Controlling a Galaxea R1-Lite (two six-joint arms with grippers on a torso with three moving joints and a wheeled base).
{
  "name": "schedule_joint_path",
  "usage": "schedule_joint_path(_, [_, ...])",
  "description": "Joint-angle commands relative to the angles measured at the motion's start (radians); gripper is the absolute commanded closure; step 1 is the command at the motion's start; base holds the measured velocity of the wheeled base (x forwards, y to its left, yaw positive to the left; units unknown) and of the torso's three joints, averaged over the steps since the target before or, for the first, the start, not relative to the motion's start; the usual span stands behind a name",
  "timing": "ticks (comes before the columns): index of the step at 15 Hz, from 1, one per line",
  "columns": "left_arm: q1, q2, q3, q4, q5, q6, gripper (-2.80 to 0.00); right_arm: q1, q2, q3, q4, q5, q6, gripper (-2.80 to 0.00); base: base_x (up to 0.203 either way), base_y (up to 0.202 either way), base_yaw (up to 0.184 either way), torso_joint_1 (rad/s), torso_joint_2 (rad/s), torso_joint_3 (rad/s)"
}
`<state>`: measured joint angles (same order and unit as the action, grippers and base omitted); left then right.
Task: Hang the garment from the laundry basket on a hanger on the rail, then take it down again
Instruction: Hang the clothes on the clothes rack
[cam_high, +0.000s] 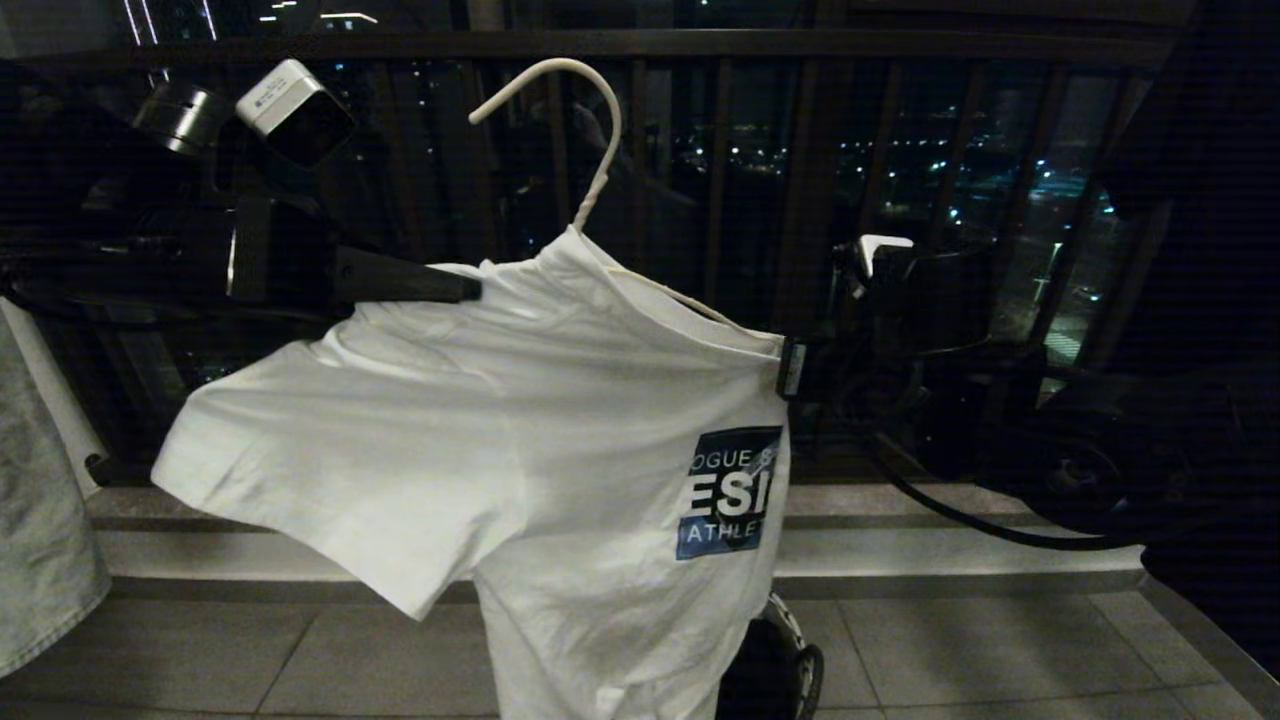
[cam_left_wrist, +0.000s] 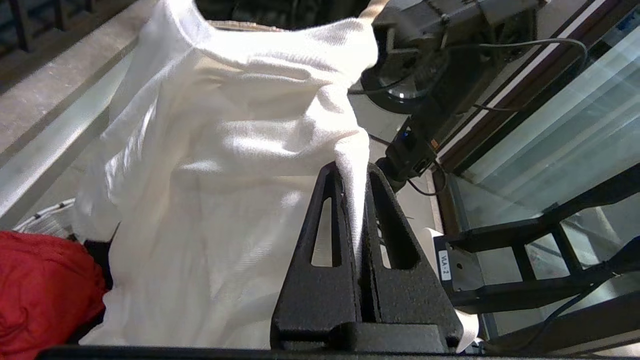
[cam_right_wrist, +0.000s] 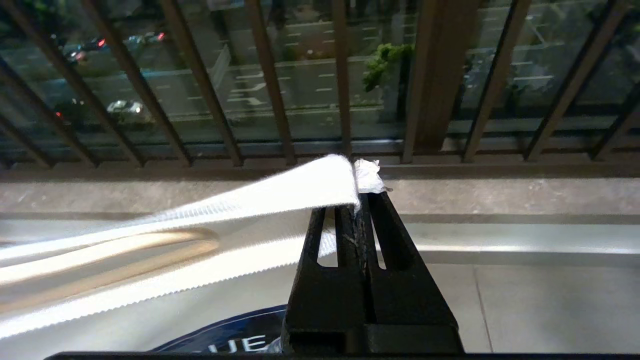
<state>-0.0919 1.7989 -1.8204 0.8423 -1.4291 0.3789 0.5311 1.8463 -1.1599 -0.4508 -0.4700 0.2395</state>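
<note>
Basket (cam_left_wrist: 42, 220), red cloth (cam_left_wrist: 40, 290) inside

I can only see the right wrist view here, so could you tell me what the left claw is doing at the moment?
Observer: The left claw is shut on a fold of the T-shirt, at the shoulder opposite your own grip.
Operator: Thank you. Is the hanger inside the shirt?
Observer: Yes, the white hanger rises out of the neck opening, its hook in the air, on nothing visible.
Operator: Good. What lies below the shirt?
Observer: The head view shows the laundry basket partly hidden behind the hem, and the left wrist view shows a red cloth inside it.
</note>
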Motion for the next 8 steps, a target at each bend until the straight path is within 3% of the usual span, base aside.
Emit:
schedule_joint_path(1, [-0.003,0.03,-0.003,0.004,-0.008,0.002,0.0,-0.002,-0.028,0.0,-0.005,-0.003,0.001,0.0,0.0,0.0,0.0,0.0,0.0,0.0])
schedule_joint_path(8, [-0.044,0.105,-0.004,0.003,-0.008,0.008,0.0,0.013,-0.064,-0.004,-0.009,-0.01,-0.014,0.0,0.0,0.0,0.0,0.0,0.0,0.0])
